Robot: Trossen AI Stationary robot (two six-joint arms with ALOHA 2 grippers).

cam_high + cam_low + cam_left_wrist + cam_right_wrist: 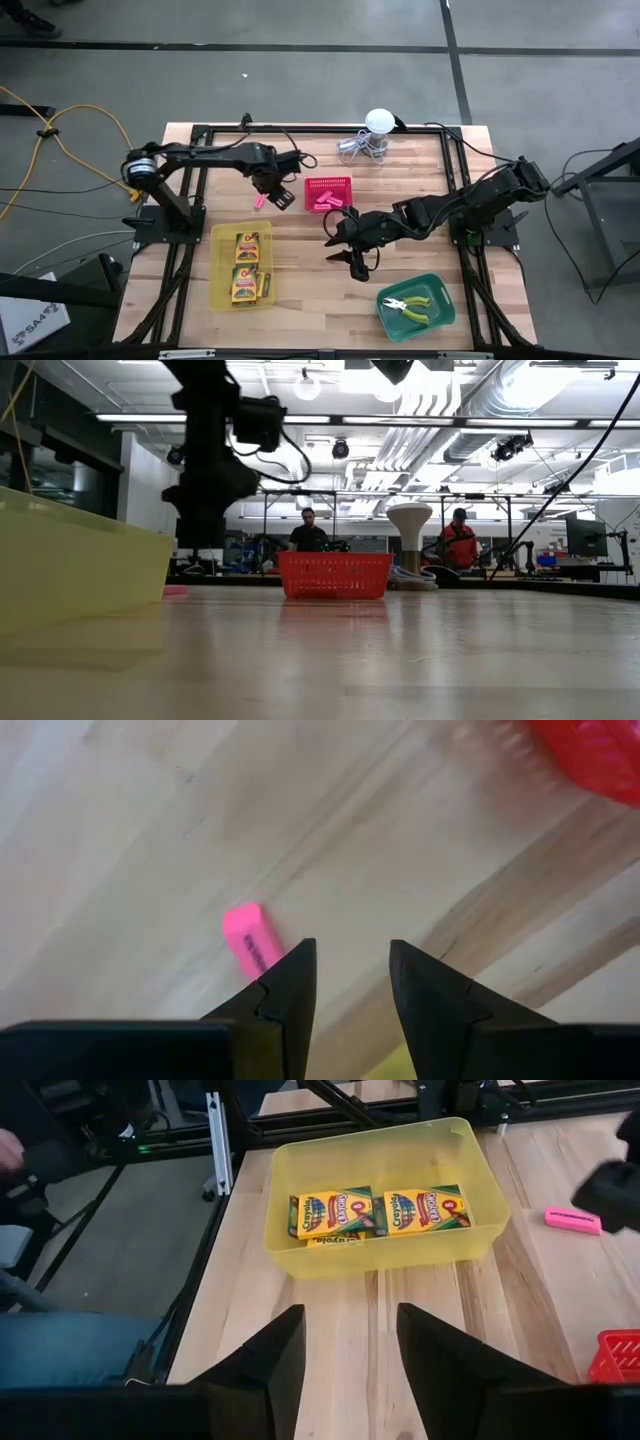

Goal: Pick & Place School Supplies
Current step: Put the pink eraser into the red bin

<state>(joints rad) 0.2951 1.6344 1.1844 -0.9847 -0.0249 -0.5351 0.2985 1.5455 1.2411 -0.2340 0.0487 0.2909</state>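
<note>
A pink eraser (248,932) lies flat on the wooden table, just outside one finger of my left gripper (352,948). That gripper points down over it, open, with nothing between its fingers; from above the eraser (259,201) shows beside the gripper (273,190). More pink erasers lie in the red basket (328,192). Crayon boxes (380,1213) lie in the yellow tray (300,1250). Pliers (410,307) with yellow-green handles lie in the green tray (440,318). My right gripper (336,246) hangs open over mid-table, facing the yellow tray.
A white bulb-shaped lamp with coiled wire (375,128) stands at the table's far edge. The red basket (590,750) is close beside my left gripper. People stand in the room beyond the table (308,532). Bare wood lies between the trays.
</note>
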